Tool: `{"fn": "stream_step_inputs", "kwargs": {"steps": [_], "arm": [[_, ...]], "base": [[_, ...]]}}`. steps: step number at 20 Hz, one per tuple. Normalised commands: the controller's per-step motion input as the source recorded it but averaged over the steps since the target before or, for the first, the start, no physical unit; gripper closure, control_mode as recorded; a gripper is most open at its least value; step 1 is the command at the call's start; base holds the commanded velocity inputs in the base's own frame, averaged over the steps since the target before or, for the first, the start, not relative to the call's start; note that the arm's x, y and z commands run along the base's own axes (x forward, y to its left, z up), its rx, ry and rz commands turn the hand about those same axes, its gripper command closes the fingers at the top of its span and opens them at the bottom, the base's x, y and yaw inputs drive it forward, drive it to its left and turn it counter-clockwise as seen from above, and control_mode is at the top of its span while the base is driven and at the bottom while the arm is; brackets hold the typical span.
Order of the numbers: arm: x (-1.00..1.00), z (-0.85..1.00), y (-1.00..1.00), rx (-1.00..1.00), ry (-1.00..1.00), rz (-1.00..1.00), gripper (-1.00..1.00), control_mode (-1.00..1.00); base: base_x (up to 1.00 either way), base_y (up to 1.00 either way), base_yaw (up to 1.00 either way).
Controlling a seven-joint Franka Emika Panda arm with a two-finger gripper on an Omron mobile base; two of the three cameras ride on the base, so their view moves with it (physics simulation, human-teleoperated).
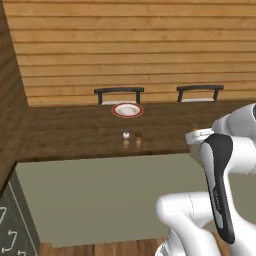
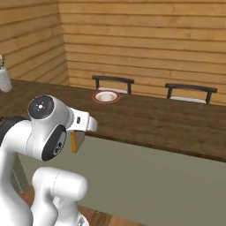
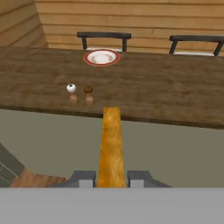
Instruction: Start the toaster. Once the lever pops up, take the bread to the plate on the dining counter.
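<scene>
My gripper (image 3: 111, 178) is shut on the bread (image 3: 111, 144), a tan slice with a golden crust. In the hand view the slice is edge-on and reaches forward from between the fingertips. The bread (image 2: 77, 141) also hangs below my hand in the right base view, over the floor in front of the dining counter (image 2: 167, 119). The plate (image 3: 101, 57), white with a red rim, lies bare near the far edge of the dark wood dining counter (image 3: 166, 92), ahead and slightly left of the bread. From the left base view the plate (image 1: 127, 110) sits left of my hand. The toaster is out of view.
A white shaker (image 3: 71, 89) and a brown shaker (image 3: 88, 90) stand on the counter between me and the plate. Two dark chairs (image 3: 104, 36) (image 3: 194, 40) stand behind the counter against the plank wall. A pale vase (image 2: 4, 77) stands far left.
</scene>
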Motion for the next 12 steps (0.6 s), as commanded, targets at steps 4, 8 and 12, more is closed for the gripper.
{"fn": "stream_step_inputs", "kwargs": {"steps": [4, 8, 12], "arm": [[0.0, 0.0, 0.0, 0.0, 0.0, 0.0, 1.0, 1.0], [0.0, 0.0, 0.0, 0.0, 0.0, 0.0, 1.0, 1.0], [0.0, 0.0, 0.0, 0.0, 0.0, 0.0, 1.0, 1.0]], "base": [[0.47, -0.19, -0.15], [0.48, -0.21, -0.13], [0.49, -0.26, -0.1]]}}
